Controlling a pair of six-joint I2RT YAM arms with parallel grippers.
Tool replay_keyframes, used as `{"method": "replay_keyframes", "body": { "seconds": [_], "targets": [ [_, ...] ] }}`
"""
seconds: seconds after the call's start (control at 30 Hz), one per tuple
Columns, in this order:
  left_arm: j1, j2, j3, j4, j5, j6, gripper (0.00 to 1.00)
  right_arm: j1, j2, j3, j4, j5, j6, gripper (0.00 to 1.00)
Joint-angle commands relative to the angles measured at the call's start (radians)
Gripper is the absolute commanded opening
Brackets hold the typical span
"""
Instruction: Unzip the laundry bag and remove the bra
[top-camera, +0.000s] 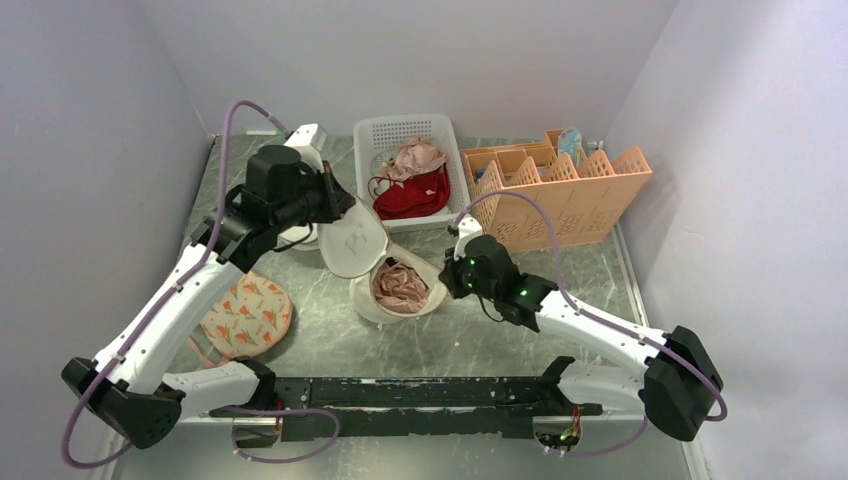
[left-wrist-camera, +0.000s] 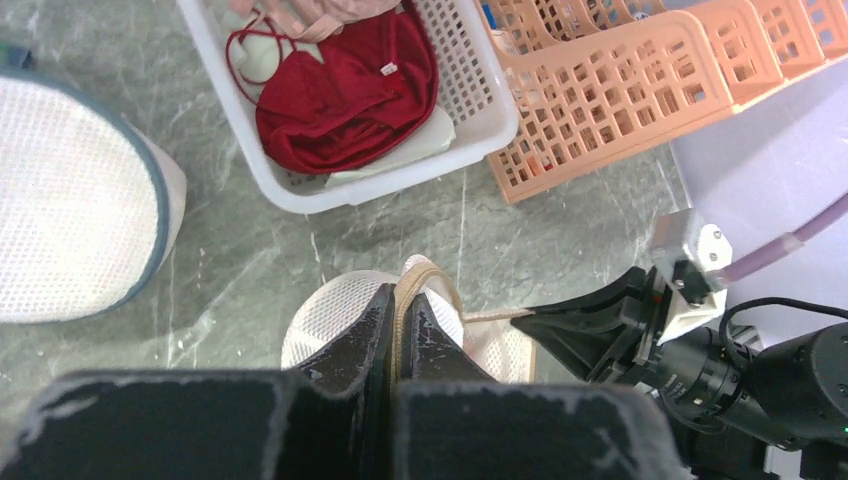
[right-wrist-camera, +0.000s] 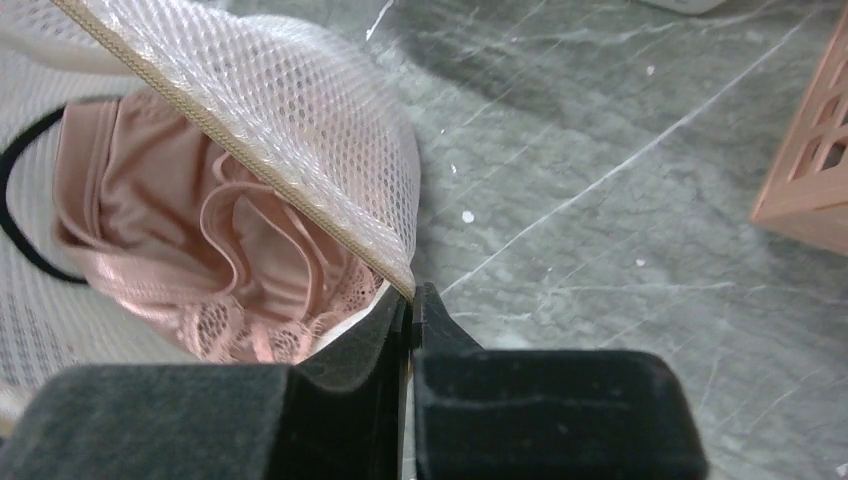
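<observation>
The cream-white mesh laundry bag (top-camera: 352, 245) lies unzipped in the middle of the table, its lid lifted up and to the left. A pink lace bra (top-camera: 400, 285) lies in the open lower half and also shows in the right wrist view (right-wrist-camera: 200, 240). My left gripper (top-camera: 342, 207) is shut on the lid's zip rim (left-wrist-camera: 430, 285) and holds it up. My right gripper (top-camera: 452, 272) is shut on the zip edge of the bag's right side (right-wrist-camera: 300, 180), next to the bra. It also shows in the left wrist view (left-wrist-camera: 545, 322).
A white basket (top-camera: 405, 122) with red and pink garments stands behind the bag. An orange slotted organiser (top-camera: 590, 200) is at the back right. A flat floral pouch (top-camera: 247, 313) lies at the front left. A whiter round bag (left-wrist-camera: 70, 200) sits under my left arm.
</observation>
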Motion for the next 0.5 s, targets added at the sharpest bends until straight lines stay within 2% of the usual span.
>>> {"method": "replay_keyframes", "body": {
  "seconds": [0.0,0.07,0.17,0.33,0.47],
  "targets": [
    [0.177,-0.049,-0.047,-0.012,0.278,-0.034,0.07,-0.052,-0.013,-0.003,0.024,-0.072,-0.106,0.0],
    [0.243,-0.066,-0.096,-0.013,0.415,-0.07,0.07,-0.093,-0.012,-0.008,0.048,-0.15,-0.114,0.0],
    [0.305,-0.1,-0.218,0.035,0.521,-0.145,0.07,-0.159,0.011,0.01,0.052,-0.25,-0.122,0.0],
    [0.386,-0.141,-0.393,0.137,0.633,-0.217,0.07,-0.183,0.048,0.01,0.098,-0.377,-0.133,0.0],
    [0.421,-0.149,-0.445,0.137,0.625,-0.163,0.12,-0.183,0.038,-0.011,0.13,-0.39,-0.118,0.0]
  ]
}}
